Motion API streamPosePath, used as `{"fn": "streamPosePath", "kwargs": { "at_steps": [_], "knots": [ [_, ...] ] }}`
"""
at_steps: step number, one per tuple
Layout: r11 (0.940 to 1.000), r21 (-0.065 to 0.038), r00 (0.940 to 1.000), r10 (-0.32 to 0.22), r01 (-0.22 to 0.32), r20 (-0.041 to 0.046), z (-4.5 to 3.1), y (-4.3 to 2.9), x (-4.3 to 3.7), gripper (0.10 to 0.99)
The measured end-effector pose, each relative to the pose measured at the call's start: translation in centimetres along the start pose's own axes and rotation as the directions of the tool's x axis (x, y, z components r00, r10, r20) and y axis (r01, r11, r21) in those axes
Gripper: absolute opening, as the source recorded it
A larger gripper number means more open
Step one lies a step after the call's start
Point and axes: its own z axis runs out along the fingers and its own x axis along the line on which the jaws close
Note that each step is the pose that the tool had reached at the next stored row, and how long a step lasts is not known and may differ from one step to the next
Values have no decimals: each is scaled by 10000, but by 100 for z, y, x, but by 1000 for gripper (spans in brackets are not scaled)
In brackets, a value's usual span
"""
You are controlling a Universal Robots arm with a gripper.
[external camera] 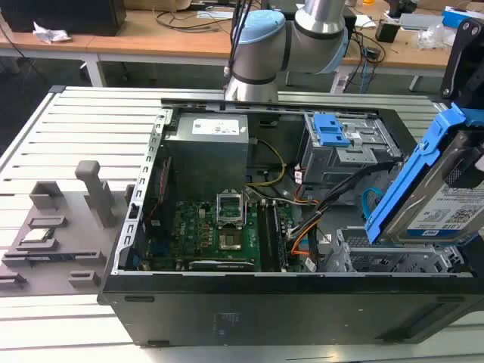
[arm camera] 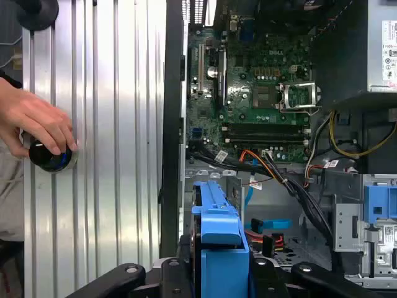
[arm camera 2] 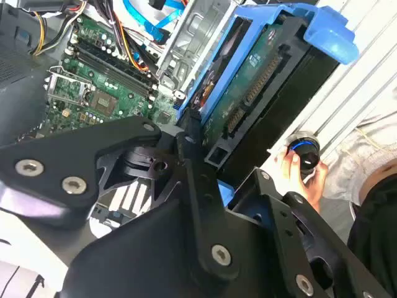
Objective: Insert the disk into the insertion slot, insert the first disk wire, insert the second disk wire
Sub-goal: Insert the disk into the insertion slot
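Blue-framed, the disk [external camera: 442, 200] hangs tilted above the insertion slot [external camera: 378, 261], clamped in the gripper [arm camera: 220, 278], fingers closed on it; lowered at this slant, a corner could jam against the slot's perforated wall.

Silver-grey arm tubes [external camera: 321, 13], pale-blue joint caps [external camera: 261, 34], black tool [arm camera: 220, 273] links, silver screws [arm camera 2: 213, 252]

- The disk [external camera: 446, 200] sits in the end effector [arm camera: 218, 276], above the insertion slot [external camera: 393, 261].
- Beyond the end effector lie the first disk wire [arm camera: 260, 162], the second disk wire [arm camera: 248, 195], then the motherboard [arm camera: 254, 93].
- Off to its side, a hand [arm camera: 37, 118] is on the desk [arm camera: 111, 186].
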Motion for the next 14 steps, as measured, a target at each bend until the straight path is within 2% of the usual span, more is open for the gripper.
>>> {"fn": "streamPosePath", "kwargs": {
  "at_steps": [1,2,8,9,14],
  "knots": [
    [10000,-1,10000,0,0,0,76,-2,-7,369],
    [10000,0,10000,0,0,1,120,-2,-29,369],
    [10000,-2,10000,3,-3,2,218,-2,-192,369],
    [10000,-7,10000,31,-31,2,255,-3,-241,369],
    [10000,-27,10000,45,-45,2,331,-16,-254,369]
  ]
}}
